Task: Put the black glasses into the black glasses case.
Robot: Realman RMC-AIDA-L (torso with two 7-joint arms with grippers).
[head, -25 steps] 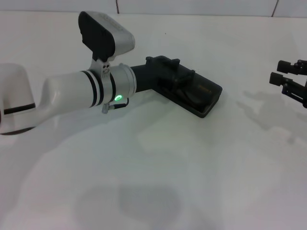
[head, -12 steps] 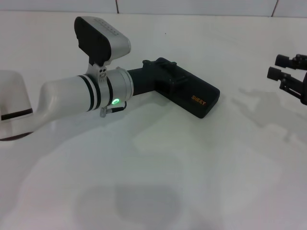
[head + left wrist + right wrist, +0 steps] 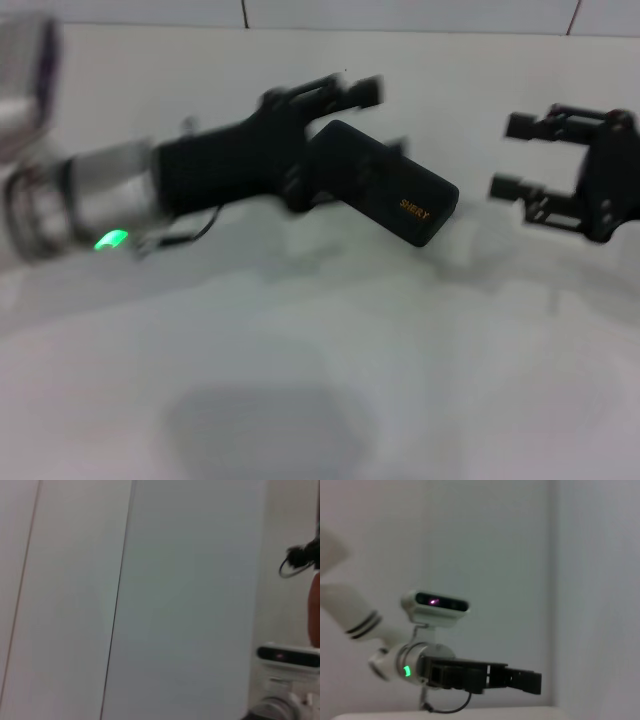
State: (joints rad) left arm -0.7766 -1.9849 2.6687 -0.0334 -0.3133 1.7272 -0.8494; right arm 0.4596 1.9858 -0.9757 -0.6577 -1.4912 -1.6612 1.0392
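The black glasses case (image 3: 385, 185) lies shut on the white table (image 3: 330, 340), gold lettering on its lid. The black glasses are hidden. My left gripper (image 3: 392, 118) hangs lifted high above the case, blurred by motion, its fingers apart and holding nothing. In the right wrist view the same left gripper (image 3: 520, 680) shows side-on under its wrist camera. My right gripper (image 3: 503, 156) floats to the right of the case, a short gap away, open and empty, fingertips pointing at the case.
A tiled wall (image 3: 400, 12) backs the white table. The left wrist view faces pale wall panels (image 3: 150, 600), with the right arm's camera housing (image 3: 287, 655) at one edge.
My left arm has pulled up and back off the lid of the case. The right gripper has swung in toward the case. The lid went from ajar to shut.
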